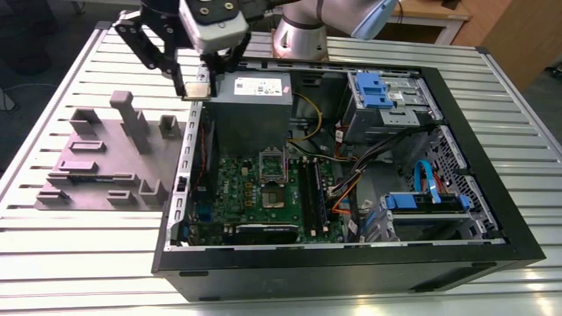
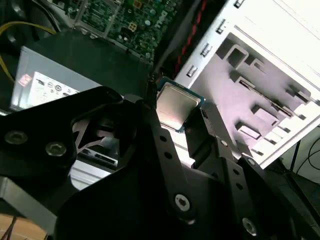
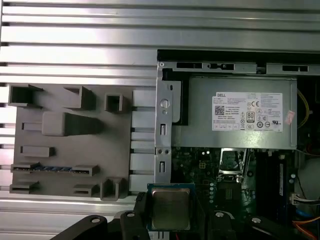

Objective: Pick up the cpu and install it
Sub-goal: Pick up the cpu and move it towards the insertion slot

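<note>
My gripper (image 1: 197, 84) hangs above the left wall of the open computer case (image 1: 457, 131) in the exterior view, shut on the cpu (image 1: 197, 91). The cpu is a small square chip with a silvery top, and both wrist views show it pinched by its edges between the black fingers (image 2: 175, 106) (image 3: 170, 208). Below and to the exterior view's right lies the green motherboard (image 1: 255, 197). Its socket (image 1: 274, 196) is bare, with the hinged metal frame (image 1: 272, 163) swung up. In the first wrist view the socket (image 3: 231, 162) sits beyond the held cpu.
A big grey power supply box (image 1: 250, 99) with a white label stands at the back of the case, close to the gripper. A grey moulded parts holder (image 1: 101, 161) lies on the slatted table to the exterior view's left. Cables and blue drive bays (image 1: 422, 197) occupy the case's right.
</note>
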